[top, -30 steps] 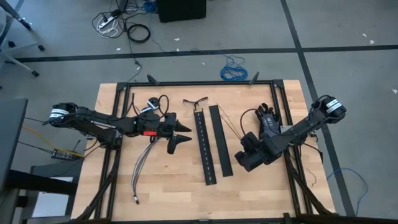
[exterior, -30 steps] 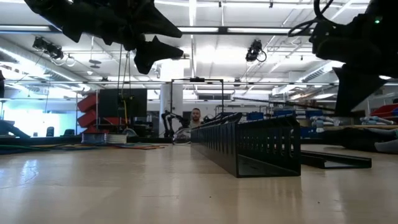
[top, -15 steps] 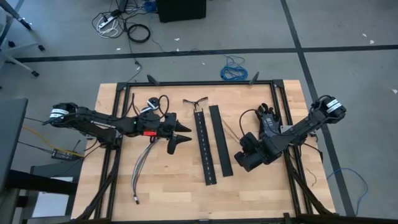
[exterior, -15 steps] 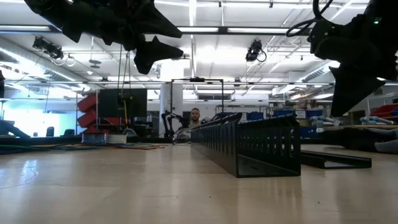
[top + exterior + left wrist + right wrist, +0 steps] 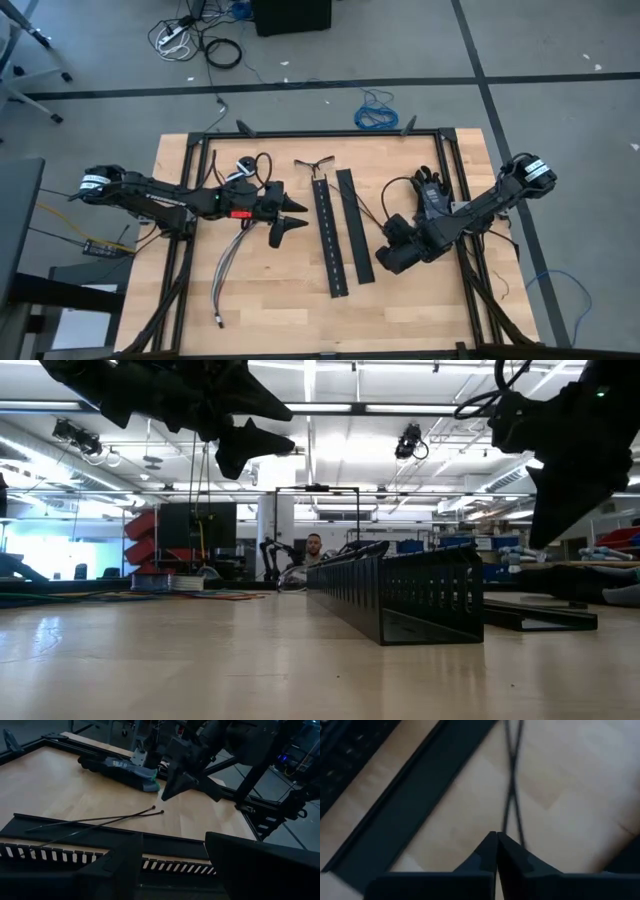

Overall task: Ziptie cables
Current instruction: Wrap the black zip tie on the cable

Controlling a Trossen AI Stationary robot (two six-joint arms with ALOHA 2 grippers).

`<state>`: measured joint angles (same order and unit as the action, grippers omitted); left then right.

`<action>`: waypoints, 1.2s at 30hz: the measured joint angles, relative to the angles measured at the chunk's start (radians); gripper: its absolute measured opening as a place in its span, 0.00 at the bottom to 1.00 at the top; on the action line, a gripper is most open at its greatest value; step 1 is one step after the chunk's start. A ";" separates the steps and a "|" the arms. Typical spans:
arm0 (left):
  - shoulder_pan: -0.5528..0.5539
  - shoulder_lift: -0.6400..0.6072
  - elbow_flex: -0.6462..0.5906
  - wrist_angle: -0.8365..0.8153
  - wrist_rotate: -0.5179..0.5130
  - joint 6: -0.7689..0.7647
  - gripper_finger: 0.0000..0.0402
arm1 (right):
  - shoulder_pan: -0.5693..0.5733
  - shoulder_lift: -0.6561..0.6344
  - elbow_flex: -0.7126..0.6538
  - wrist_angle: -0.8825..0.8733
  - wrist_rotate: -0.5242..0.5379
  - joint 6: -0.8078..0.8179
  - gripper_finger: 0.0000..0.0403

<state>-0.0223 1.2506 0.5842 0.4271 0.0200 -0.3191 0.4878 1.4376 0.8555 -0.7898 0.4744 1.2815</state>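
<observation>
The cables, a loose bundle of thin pale wires, lie on the table's left half, just nearward of my left gripper. That gripper hangs open above the table, level, pointing toward the table's right edge. Two thin black zipties lie crossed, partly over the right-hand strip and partly on the wood right of it. My right gripper slants down over their near ends, its fingers shut to a point. My right gripper comes at the zipties' near ends from above, slanting down, with its fingers shut. The zipties lie flat and run past the fingertips. Whether the tips touch them, I cannot tell.
Two long black strips, only the left one perforated, lie side by side in the table's middle. A dark glove lies at the far right. A small black forked piece sits near the far edge. Black frame rails border the table.
My right gripper has tipped and rolled a little over the zipties while staying at the same spot. My left gripper has kept still.
</observation>
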 joint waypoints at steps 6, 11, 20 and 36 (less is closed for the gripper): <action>0.000 0.000 0.000 0.000 0.000 0.000 0.53 | -0.005 0.000 -0.013 0.053 -0.086 -0.029 0.20; 0.000 0.000 0.000 -0.002 0.001 0.000 0.53 | -0.005 0.000 -0.068 0.056 -0.113 0.007 0.36; 0.000 0.000 0.000 -0.006 0.006 0.000 0.53 | -0.005 0.000 -0.126 0.084 -0.112 0.080 0.41; 0.000 0.000 0.000 -0.008 0.008 0.000 0.53 | -0.005 0.000 -0.221 0.210 -0.160 0.131 0.29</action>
<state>-0.0223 1.2507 0.5838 0.4195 0.0280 -0.3191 0.4828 1.4372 0.6344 -0.5799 0.3143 1.4128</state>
